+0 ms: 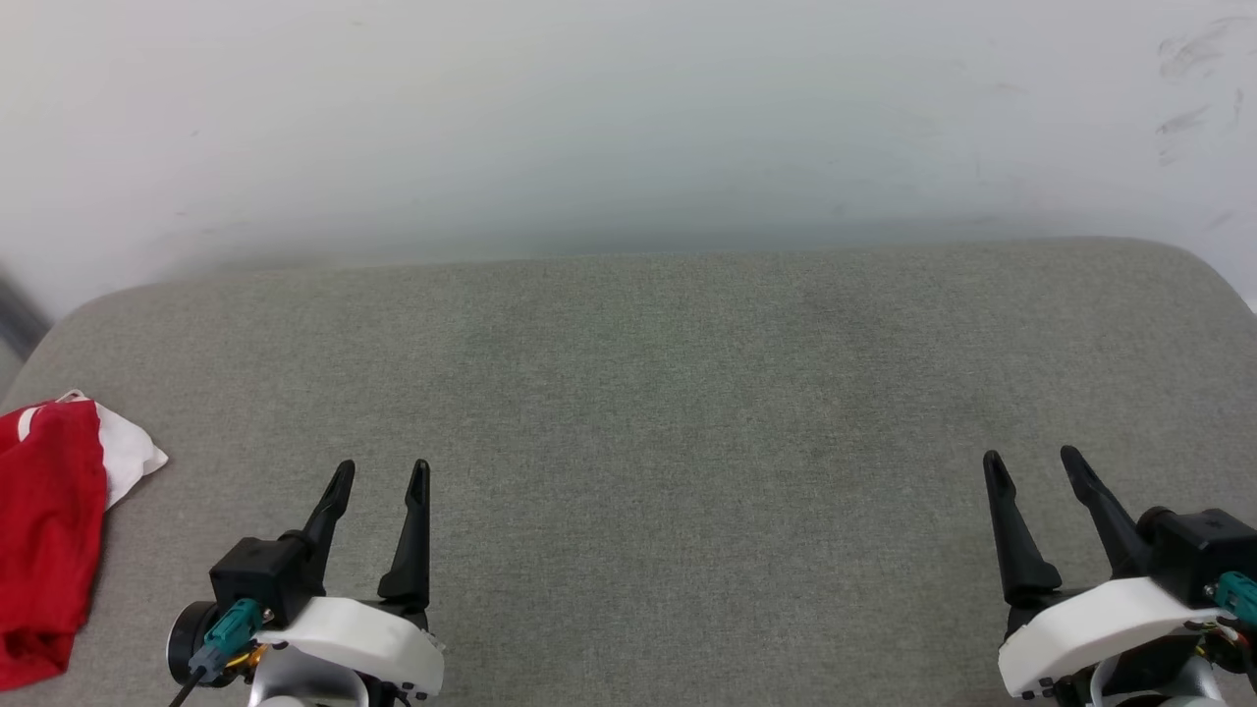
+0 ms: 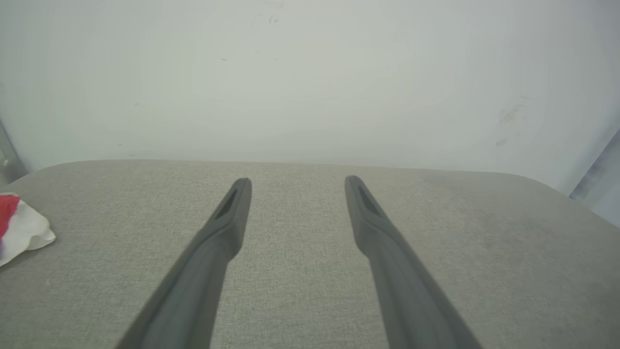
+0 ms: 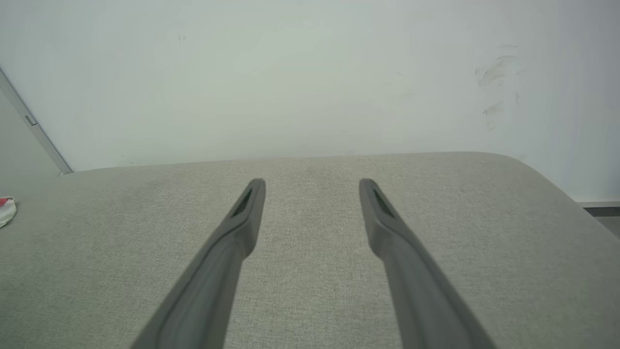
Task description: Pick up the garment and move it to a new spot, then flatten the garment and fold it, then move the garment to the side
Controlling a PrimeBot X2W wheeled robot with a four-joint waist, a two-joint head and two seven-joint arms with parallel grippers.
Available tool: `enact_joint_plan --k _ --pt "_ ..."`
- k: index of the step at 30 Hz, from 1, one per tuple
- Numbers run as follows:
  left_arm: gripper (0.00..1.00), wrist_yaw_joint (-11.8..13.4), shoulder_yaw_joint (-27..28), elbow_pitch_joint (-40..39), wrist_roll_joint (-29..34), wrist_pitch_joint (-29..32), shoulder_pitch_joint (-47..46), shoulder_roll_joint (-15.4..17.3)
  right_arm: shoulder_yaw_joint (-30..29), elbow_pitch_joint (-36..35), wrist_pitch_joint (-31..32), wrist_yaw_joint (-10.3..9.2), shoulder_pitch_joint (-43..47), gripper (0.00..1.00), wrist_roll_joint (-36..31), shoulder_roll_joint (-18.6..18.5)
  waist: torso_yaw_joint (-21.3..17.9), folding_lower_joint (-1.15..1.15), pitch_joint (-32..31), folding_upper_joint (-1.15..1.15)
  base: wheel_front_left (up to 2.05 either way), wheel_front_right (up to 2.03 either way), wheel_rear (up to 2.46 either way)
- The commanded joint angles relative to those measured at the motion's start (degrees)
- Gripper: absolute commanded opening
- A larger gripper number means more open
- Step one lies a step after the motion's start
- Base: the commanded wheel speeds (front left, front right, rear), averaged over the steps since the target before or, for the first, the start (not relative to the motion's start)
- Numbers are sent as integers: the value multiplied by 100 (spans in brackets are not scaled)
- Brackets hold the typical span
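Observation:
The garment, red with a white sleeve part, lies bunched at the left edge of the grey cushion, partly cut off by the frame. A white and red corner of the garment shows at the far left of the left wrist view, and a sliver of the garment at the far left of the right wrist view. My left gripper stands open to the right of it, apart from the cloth, with nothing between its fingers. At the lower right my right gripper is open and empty too.
A white wall rises right behind the cushion's back edge. The cushion's corners are rounded at the far left and far right. A grey frame strip runs down the wall at the left.

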Motion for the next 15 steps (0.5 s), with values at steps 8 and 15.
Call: enact_joint_plan --k 8,15 --pt "100 10 7 58 350 -126 -8 -25 17 -129 -43 0 81 100 -435 38 5 0 -1 0 0 0 0" --pt "100 -6 35 129 578 -206 -8 -49 -7 -175 -50 -1 121 100 -662 54 19 0 -7 0 0 0 0"
